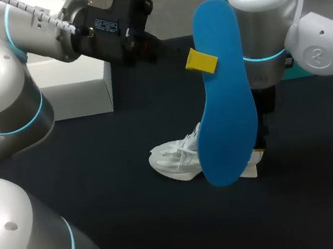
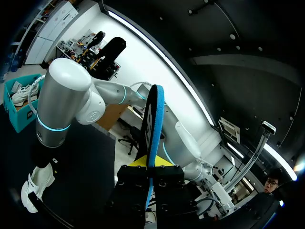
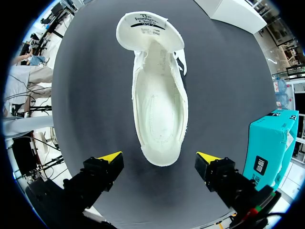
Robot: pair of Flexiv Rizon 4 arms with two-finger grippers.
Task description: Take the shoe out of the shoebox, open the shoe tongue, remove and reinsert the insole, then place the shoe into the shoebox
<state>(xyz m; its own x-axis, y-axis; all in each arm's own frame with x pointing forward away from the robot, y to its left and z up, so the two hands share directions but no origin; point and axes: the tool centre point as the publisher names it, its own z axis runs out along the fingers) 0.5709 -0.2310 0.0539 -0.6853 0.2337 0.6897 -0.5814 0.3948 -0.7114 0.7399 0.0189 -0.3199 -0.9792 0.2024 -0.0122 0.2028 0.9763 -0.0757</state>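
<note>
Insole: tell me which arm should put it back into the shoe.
Left. The left jaws are shut on the blue insole, held upright near the white shoe. The right jaws stand open by the shoe's heel, holding nothing; they could steady it.

The insole is bright blue, the shoe white, the shoebox teal, the table black, my fingertips yellow.
</note>
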